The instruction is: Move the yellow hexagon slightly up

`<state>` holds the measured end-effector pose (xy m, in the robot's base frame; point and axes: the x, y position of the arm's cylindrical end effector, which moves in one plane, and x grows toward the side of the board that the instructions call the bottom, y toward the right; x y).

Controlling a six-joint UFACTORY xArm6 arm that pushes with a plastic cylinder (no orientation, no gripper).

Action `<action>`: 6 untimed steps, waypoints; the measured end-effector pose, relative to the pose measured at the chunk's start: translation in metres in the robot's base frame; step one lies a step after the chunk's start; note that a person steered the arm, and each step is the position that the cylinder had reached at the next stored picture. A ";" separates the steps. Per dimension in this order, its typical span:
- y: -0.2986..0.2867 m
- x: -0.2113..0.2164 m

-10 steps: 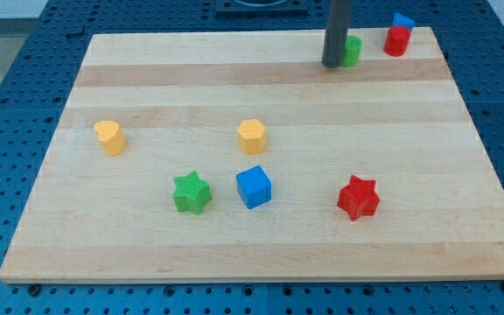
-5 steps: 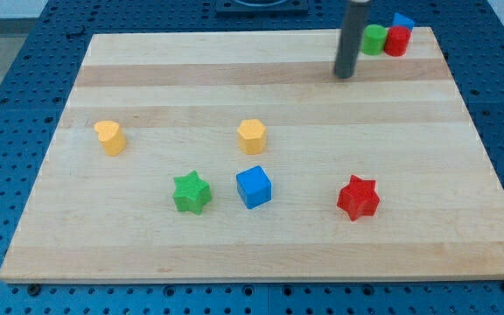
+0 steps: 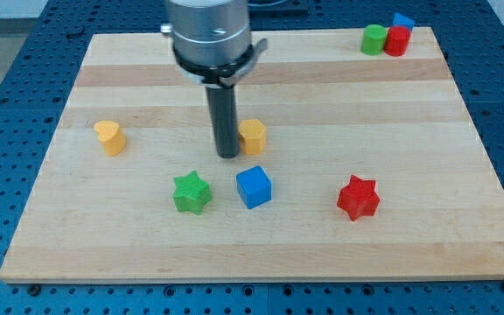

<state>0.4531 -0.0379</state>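
The yellow hexagon (image 3: 254, 136) sits near the middle of the wooden board (image 3: 261, 227), partly hidden on its left side by my rod. My tip (image 3: 227, 155) rests on the board just left of and slightly below the hexagon, close to it or touching it; I cannot tell which. The blue cube (image 3: 254, 186) lies just below and right of the tip. The green star (image 3: 192, 192) lies below and left of the tip.
A yellow heart-shaped block (image 3: 110, 137) sits at the view's left. A red star (image 3: 358, 197) lies at lower right. A green block (image 3: 374, 39), a red block (image 3: 396, 40) and a blue block (image 3: 402, 20) cluster at the top right corner.
My tip has moved from the top right, beside the green block, down and left to the yellow hexagon's left side. The green block was pushed right against the red block.
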 end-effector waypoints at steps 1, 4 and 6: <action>0.032 -0.005; 0.077 -0.057; 0.063 -0.087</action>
